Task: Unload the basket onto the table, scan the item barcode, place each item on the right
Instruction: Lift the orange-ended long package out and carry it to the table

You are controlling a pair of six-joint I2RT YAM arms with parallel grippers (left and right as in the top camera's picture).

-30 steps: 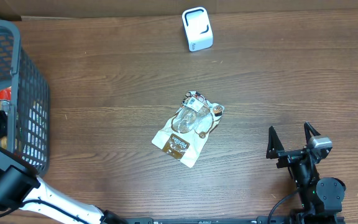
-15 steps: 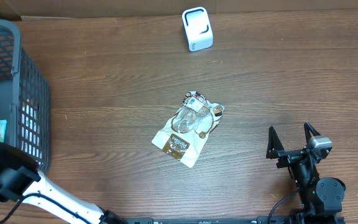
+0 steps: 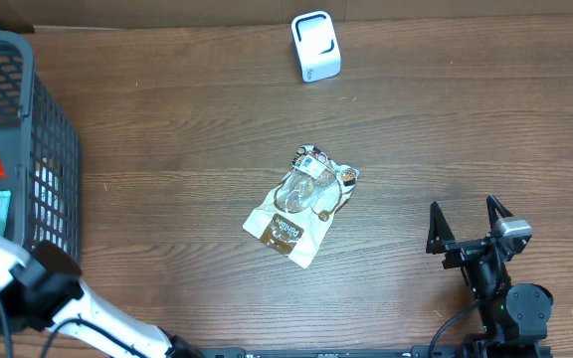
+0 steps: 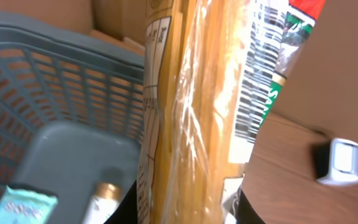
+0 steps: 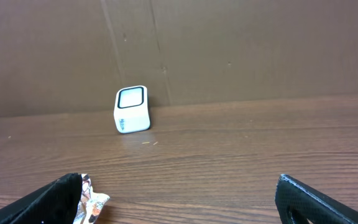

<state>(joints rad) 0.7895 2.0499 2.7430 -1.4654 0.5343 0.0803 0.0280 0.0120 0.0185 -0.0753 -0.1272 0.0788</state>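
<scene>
The long clear-plastic spaghetti packet [image 4: 191,112] is clamped by the left gripper [image 4: 182,214] over the grey mesh basket [image 4: 61,106], well left of the white box-shaped scanner [image 3: 315,46]. The right gripper [image 3: 463,213] is spread wide, empty. Carrying is judged the step in hand; next, the barcode [image 4: 253,93] must be faced to the scanner.

The surface [image 3: 466,129] is made of dark wood with visible grain and a dull finish, and the basket [image 3: 53,149] of grey matt plastic. The packet [image 4: 197,112] is wrapped in clear, glossy, wrinkled film, and the scanner [image 3: 315,47] is cased in smooth white plastic.
</scene>
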